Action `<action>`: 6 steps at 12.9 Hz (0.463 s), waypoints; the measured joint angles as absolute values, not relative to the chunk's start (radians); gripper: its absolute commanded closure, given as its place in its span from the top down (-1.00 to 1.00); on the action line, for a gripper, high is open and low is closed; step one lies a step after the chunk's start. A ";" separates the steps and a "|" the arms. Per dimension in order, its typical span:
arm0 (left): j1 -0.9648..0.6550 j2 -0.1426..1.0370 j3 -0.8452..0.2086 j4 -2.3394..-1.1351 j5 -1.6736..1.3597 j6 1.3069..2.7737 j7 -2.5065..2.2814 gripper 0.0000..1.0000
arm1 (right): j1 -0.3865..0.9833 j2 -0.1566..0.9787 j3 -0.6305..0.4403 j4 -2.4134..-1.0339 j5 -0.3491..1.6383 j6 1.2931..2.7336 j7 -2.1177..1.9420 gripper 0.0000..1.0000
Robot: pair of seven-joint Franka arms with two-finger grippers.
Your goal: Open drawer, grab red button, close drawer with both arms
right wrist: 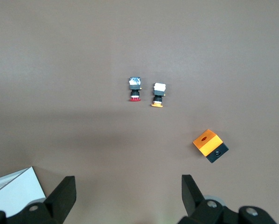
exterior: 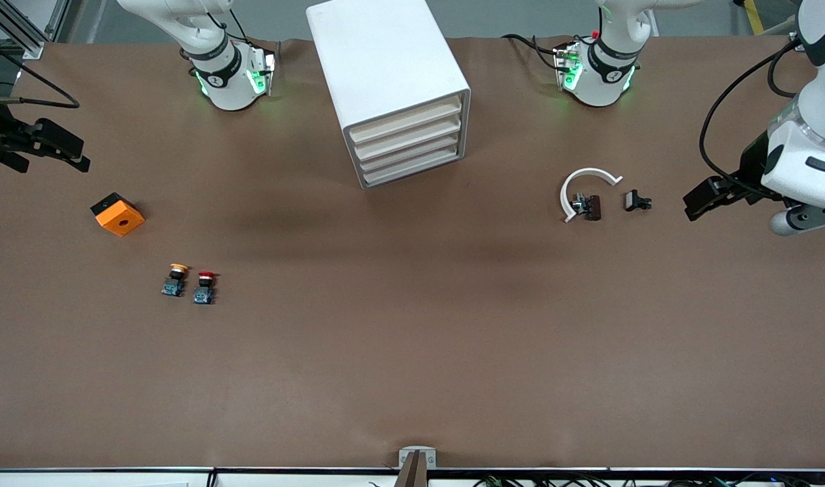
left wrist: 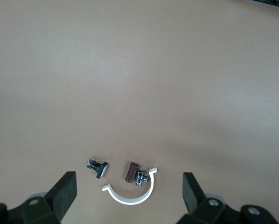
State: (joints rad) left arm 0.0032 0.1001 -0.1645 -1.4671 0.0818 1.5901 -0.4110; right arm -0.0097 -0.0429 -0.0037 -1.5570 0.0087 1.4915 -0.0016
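While both pincers (left wrist: 128,193) (right wrist: 128,193) hang apart, an orange-capped button (exterior: 174,279) sits beside the red button (exterior: 205,287).

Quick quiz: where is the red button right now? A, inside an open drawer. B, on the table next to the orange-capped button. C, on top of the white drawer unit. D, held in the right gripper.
B: the red button sits on the table beside the orange-capped button, with all drawers of the drawer unit shut and both grippers open and holding nothing.

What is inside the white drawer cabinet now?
Nothing can be seen inside: all four drawers of the white drawer cabinet are shut, so their contents are hidden. The red button lies outside, on the table.
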 measured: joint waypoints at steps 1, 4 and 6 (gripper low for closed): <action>0.003 0.095 -0.164 -1.467 0.082 1.584 -0.410 1.00 | -0.012 -0.043 -0.005 -1.556 0.009 1.492 -0.002 1.00; 0.003 0.079 -0.165 -1.469 0.082 1.548 -0.362 1.00 | -0.024 -0.043 -0.006 -1.556 0.008 1.492 -0.002 1.00; 0.000 0.075 -0.149 -1.472 0.082 1.519 -0.262 1.00 | -0.025 -0.043 -0.006 -1.556 0.008 1.493 -0.002 1.00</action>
